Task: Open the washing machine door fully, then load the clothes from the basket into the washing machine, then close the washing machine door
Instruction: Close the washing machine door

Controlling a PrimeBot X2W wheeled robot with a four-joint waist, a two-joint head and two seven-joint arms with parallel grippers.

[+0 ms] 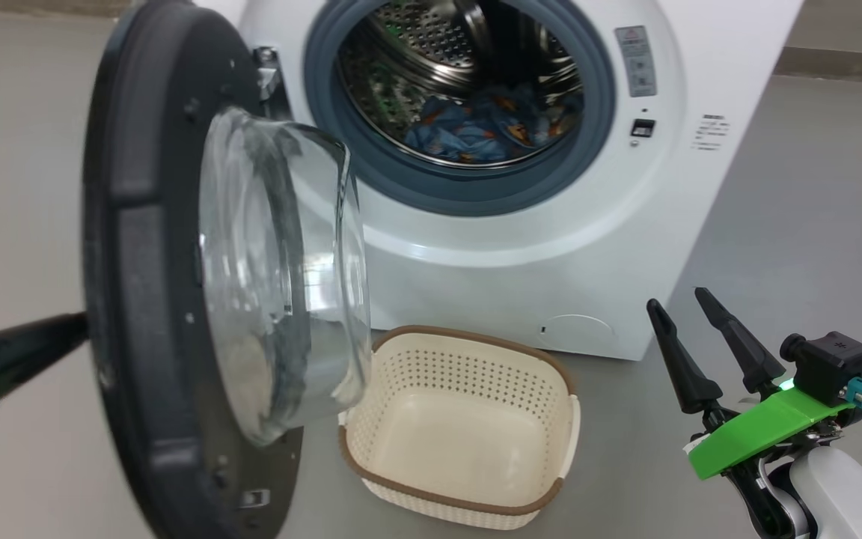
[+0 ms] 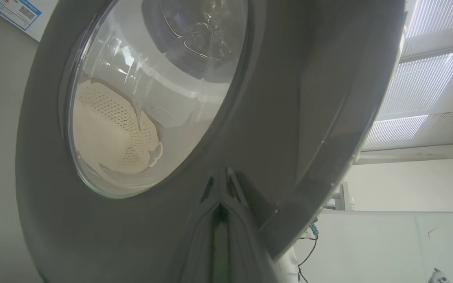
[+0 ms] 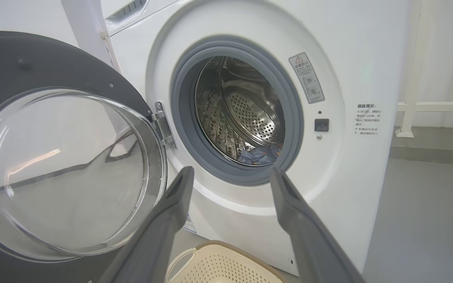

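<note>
The washing machine [image 1: 551, 247] stands with its door [image 1: 154, 224] swung out toward me at the left, glass bowl facing the drum. The clothes [image 1: 476, 127], blue with orange bears, lie at the bottom of the steel drum. The basket [image 1: 468, 335] sits empty on the floor before the machine. My left gripper [image 1: 79, 323] is behind the door, shut, its tips pressed on the glossy outer rim [image 2: 289, 98]; the tips [image 2: 219, 204] mirror in it. My right gripper [image 1: 676, 297] hangs open and empty at the lower right, clear of the basket and aimed at the drum opening [image 3: 231, 172].
Grey floor [image 1: 775, 224] spreads to the right of the machine. A white rail frame [image 3: 407, 118] stands against the wall beyond the machine's right side. The door's hinge [image 3: 163, 125] is on the opening's left edge.
</note>
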